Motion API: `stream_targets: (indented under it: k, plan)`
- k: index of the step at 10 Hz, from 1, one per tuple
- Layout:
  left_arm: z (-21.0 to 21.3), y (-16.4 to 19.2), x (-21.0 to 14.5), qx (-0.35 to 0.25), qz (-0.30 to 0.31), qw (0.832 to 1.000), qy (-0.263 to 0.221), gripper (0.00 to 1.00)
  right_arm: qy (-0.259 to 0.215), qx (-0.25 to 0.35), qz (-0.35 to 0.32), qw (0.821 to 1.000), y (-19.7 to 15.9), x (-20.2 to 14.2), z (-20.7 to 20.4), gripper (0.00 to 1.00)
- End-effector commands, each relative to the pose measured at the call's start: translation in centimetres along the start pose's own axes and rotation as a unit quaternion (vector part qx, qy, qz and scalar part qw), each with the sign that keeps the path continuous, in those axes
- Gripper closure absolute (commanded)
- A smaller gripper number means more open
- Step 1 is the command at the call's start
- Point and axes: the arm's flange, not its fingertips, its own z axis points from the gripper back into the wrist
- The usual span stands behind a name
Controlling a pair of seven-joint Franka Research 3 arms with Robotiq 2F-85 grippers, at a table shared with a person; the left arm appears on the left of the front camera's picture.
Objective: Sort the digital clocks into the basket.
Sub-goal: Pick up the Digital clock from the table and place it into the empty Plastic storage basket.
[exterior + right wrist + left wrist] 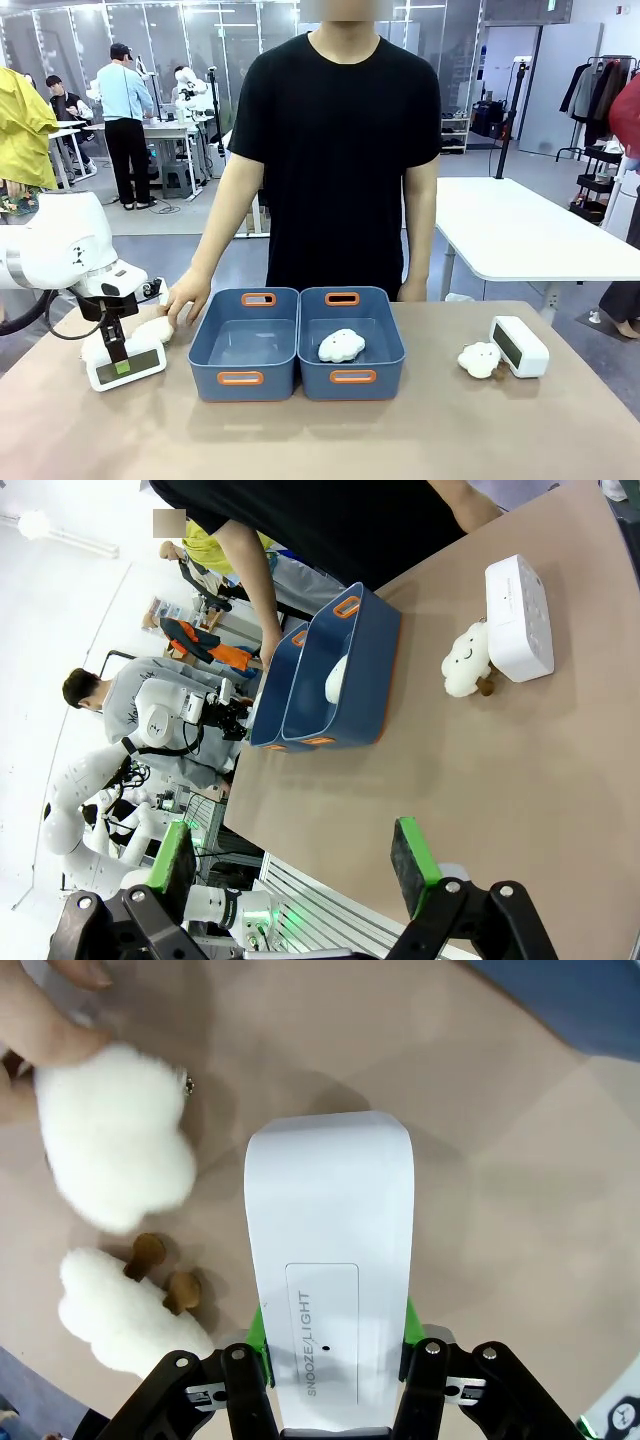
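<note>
One digital clock (127, 364), a white box with a dark display, rests on the table at the left, and my left gripper (120, 352) is shut on it from above. In the left wrist view its white top (330, 1240), printed SNOOZE/LIGHT, sits between my green pads (258, 1328). A second digital clock (520, 346) stands at the right of the table, also seen as the clock (520, 615). Two blue baskets sit side by side in the middle: the left basket (212, 378) is empty, the right basket (388, 376) holds a white cloud (341, 346). My right gripper (293, 858) hangs open above the table edge, holding nothing.
Two fluffy white clouds (115, 1150) (120, 1310) lie right beside the held clock. The person's hand (185, 297) grasps one of them. Another cloud (479, 359) lies against the right clock. The person stands behind the baskets.
</note>
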Motion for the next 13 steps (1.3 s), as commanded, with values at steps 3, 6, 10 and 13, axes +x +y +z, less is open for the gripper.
stream_targets:
  k: [3,6,10,13]
  plan:
    - [0.0,0.3,0.1,0.012,-0.005,1.0,-0.001,1.0,0.001,0.005,0.003,1.0,0.1,0.1,-0.1,0.0]
    - [0.0,0.3,0.1,0.012,-0.005,1.0,-0.001,1.0,0.001,0.005,0.003,1.0,0.1,0.1,-0.1,0.0]
    - [0.0,0.3,0.1,0.012,-0.005,1.0,-0.001,1.0,0.001,0.005,0.003,1.0,0.1,0.1,-0.1,0.0]
    - [2.4,-1.6,0.3,-0.021,0.03,0.999,-0.01,0.49,0.001,0.005,0.003,1.0,0.1,0.1,-0.1,0.0]
